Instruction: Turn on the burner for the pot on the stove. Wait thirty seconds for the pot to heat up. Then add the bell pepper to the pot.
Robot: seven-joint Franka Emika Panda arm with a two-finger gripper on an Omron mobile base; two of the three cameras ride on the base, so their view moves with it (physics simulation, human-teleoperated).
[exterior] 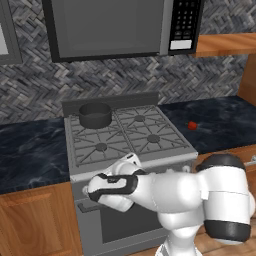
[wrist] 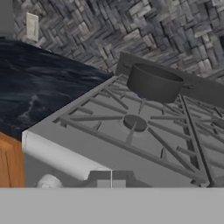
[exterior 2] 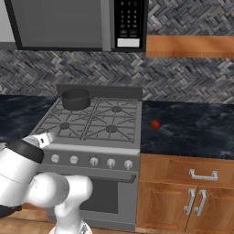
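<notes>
- The grey steel gas stove [exterior 2: 91,151] serves as landmark; the short, dark grey, round metal pot [exterior: 95,114] sits on its back-left grate, over the back-left small round grey burner cap, which it hides.
- The tiny bright red bell pepper [exterior 2: 155,124] lies on the dark marble counter [exterior 2: 192,128] just right of the stove, well apart from the pot.
- The two-finger gripper [wrist: 111,179] hangs low at the stove's front-left corner, near a round pale knob [wrist: 49,181], fingers pressed together, pinching nothing.
- The knob looks rigid and smooth; closed tips could probably push or twist its rim.
- The pepper looks light, rounded, likely slippery and apt to roll; take it across its widest middle, gently.
- The pot appears stiff and heavier; it needs no lifting.
</notes>
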